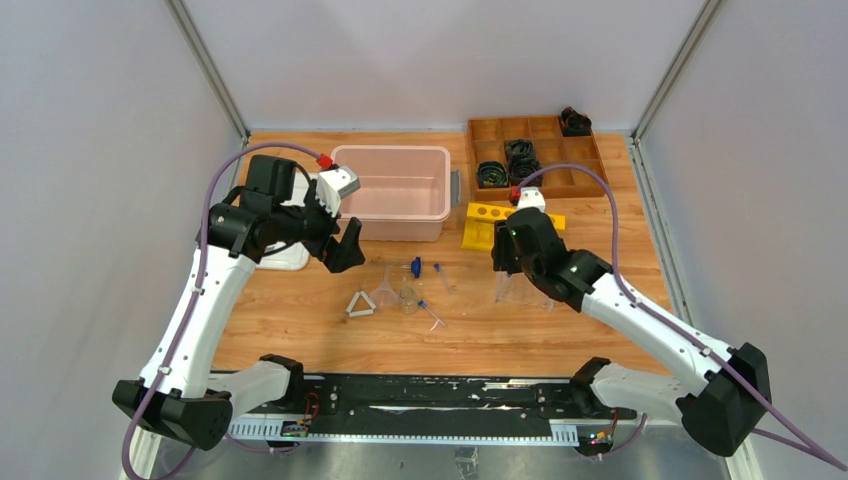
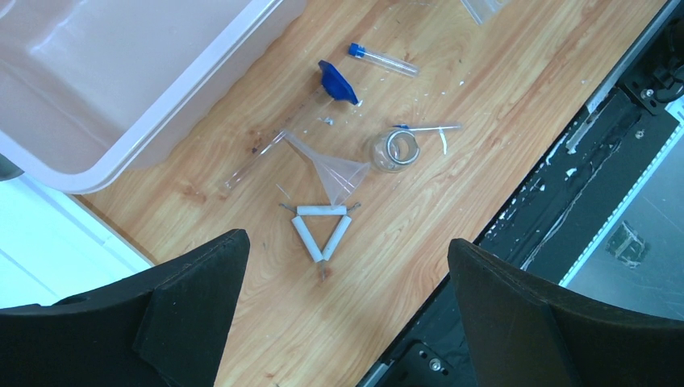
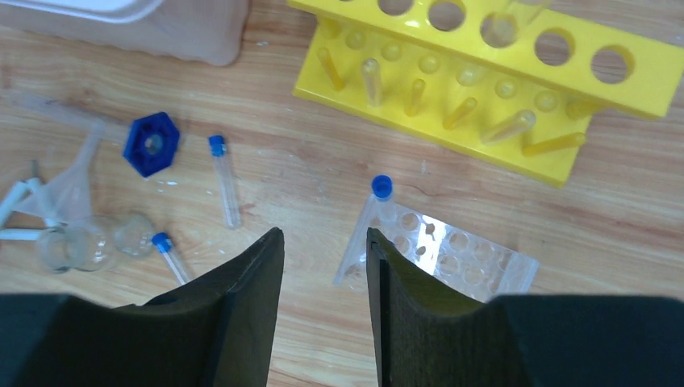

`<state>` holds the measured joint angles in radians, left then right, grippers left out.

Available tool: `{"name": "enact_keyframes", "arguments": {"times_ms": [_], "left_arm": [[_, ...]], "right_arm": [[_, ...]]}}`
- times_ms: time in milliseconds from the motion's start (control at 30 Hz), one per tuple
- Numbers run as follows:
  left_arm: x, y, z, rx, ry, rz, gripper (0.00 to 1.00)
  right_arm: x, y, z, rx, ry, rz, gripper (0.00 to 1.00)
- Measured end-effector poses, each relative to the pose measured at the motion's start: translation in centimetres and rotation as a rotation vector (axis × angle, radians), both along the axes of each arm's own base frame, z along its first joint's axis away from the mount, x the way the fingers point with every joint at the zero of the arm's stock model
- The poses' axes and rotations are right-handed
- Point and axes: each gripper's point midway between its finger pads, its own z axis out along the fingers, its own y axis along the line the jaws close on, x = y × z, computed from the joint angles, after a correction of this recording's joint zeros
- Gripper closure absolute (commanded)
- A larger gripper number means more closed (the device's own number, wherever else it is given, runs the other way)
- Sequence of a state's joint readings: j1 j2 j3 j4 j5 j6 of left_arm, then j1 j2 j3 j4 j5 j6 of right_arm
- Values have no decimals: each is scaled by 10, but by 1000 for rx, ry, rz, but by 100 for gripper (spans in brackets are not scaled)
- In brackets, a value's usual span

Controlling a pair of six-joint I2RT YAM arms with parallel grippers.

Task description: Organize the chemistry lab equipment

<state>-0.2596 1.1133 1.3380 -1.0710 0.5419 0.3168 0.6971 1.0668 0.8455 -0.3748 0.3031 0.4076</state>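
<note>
pink bin cropped, clear tube rack partly behind right arm

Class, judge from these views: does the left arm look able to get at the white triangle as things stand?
Probably yes. The left gripper hangs open above the white triangle, which lies flat on the table with nothing over it. Only the funnel crowds one side.

Wooden tabletop, light grain, enclosed by grey walls. Far centre: pink translucent bin, open top. Right of it, at the far right corner: wooden compartment tray. Black coiled bundles sit in its left-hand compartments, plus one in the far right corner compartment. A white flat slab lies left of the bin. A black plate runs along the near edge.
</note>
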Motion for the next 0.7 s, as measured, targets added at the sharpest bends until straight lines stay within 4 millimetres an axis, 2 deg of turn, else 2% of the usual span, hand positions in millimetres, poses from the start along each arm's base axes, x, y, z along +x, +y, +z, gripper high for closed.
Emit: {"name": "enact_keyframes", "arguments": {"times_ms": [100, 233, 333, 500, 600, 700], "left_arm": [[0, 0, 0, 1, 0, 0, 0], [0, 1, 0, 3, -2, 2, 0], [1, 1, 0, 5, -3, 4, 0], [1, 2, 2, 8, -11, 9, 0], [0, 3, 4, 7, -20, 10, 0], [-1, 3, 6, 5, -28, 10, 0]], "right_arm": [[1, 17, 10, 42, 6, 33, 57], [4, 56, -1, 64, 92, 105, 61], [6, 89, -33, 41, 200, 151, 61], [-1, 109, -85, -29, 320, 177, 51], [2, 116, -99, -49, 332, 176, 50], [9, 122, -105, -53, 320, 162, 51]]}}
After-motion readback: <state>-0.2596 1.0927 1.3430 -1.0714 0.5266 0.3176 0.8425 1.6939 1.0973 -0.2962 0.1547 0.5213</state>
